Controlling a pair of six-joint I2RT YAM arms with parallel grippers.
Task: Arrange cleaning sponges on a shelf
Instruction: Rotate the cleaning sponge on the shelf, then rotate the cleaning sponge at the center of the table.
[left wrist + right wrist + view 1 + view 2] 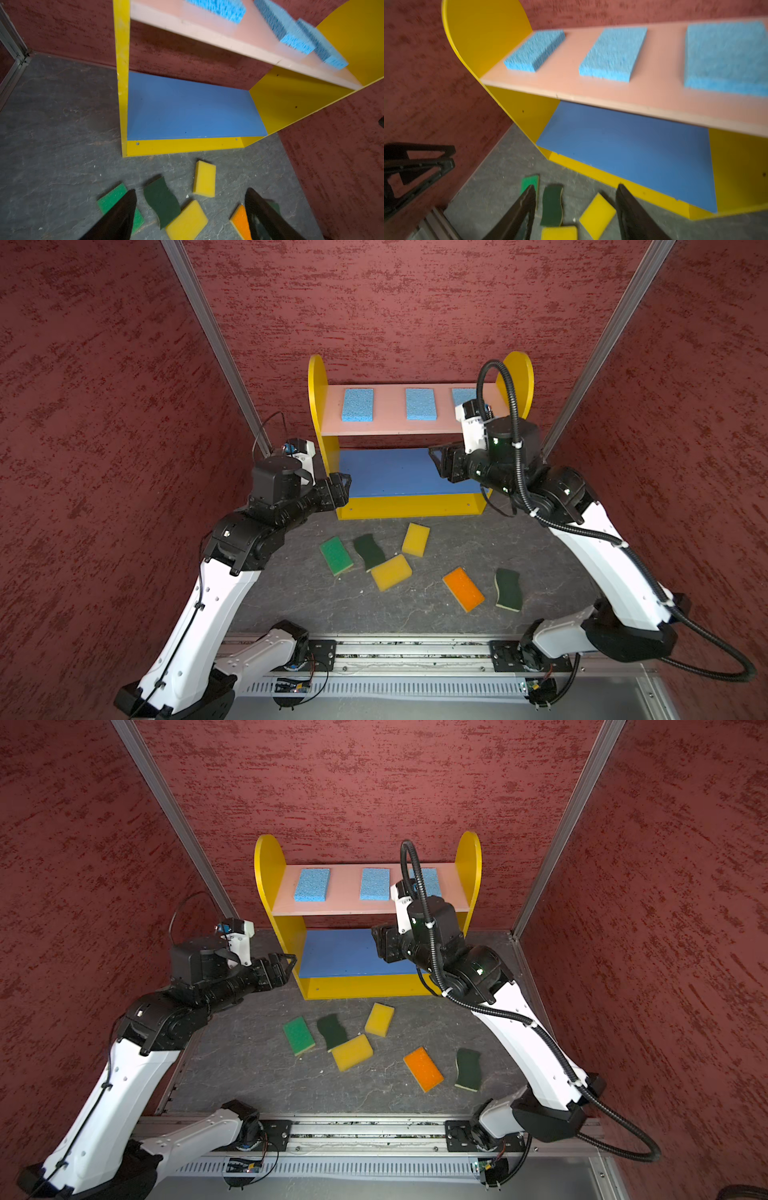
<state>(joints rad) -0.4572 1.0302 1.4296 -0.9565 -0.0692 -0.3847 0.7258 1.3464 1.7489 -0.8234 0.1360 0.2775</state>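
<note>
The shelf (390, 425) stands against the back wall. Three light blue cleaning sponges lie on its pink top board: one at the left (357, 404), one in the middle (420, 404), and one at the right (463, 396) half hidden by my right wrist. The blue middle board (390, 472) is bare. On the floor in front lie a bright green sponge (336, 556), two dark green (369, 551) (508, 589), two yellow (415, 539) (390, 572) and an orange one (463, 589). My left gripper (343, 487) (191, 190) hangs open by the shelf's left panel. My right gripper (436, 460) (576, 185) is open over the blue board, holding nothing.
Red textured walls (104, 406) close in the back and both sides. Aluminium posts (216, 344) (602, 344) run down to the floor corners. The arms' mounting rail (395, 651) lines the front edge. The floor is dark grey slate (291, 605).
</note>
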